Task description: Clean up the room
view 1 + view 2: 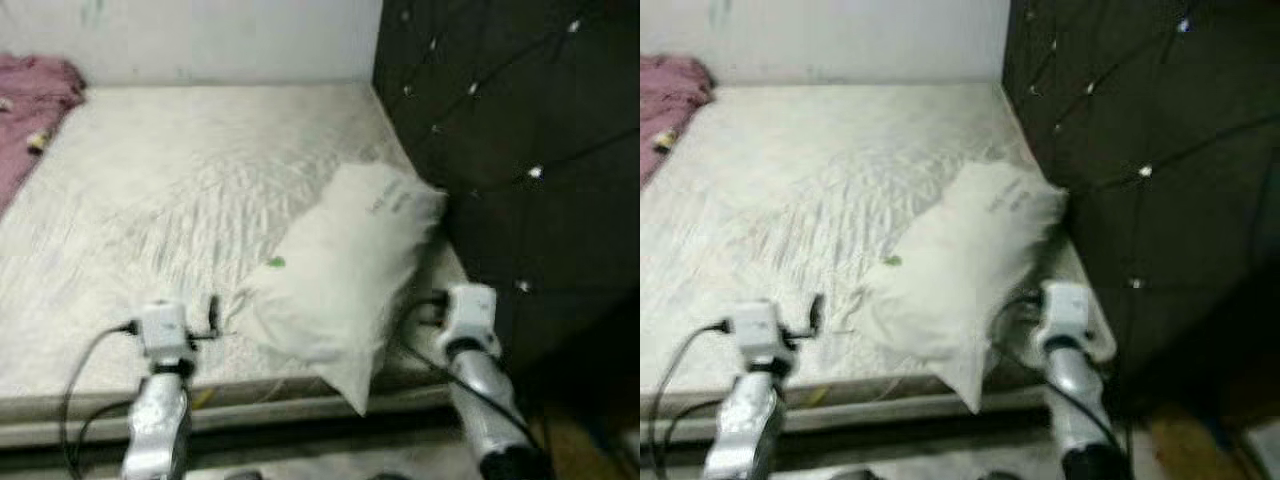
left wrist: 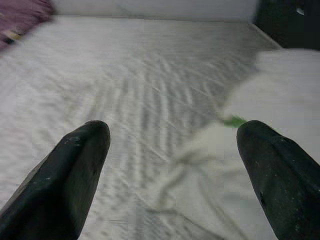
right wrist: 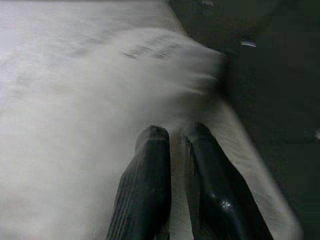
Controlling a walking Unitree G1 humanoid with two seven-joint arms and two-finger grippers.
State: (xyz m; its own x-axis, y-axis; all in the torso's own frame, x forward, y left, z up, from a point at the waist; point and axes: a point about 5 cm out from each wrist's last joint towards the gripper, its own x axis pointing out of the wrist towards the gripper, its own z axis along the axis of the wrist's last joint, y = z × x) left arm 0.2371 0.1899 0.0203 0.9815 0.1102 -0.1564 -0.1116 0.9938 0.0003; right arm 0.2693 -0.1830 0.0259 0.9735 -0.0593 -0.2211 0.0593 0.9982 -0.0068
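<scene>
On the near left of the mattress (image 1: 150,190), the left gripper (image 2: 172,145) reaches forward, fingers spread wide, beside the white pillow (image 1: 345,265) lying near the dark headboard (image 1: 520,150), where the right gripper (image 3: 175,137) hovers, fingers nearly together.

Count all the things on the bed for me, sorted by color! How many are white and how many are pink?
White: 1, the pillow lying by the dark headboard.
Pink: 1, the blanket bunched at the far left edge of the bed.
Total: 2.
</scene>
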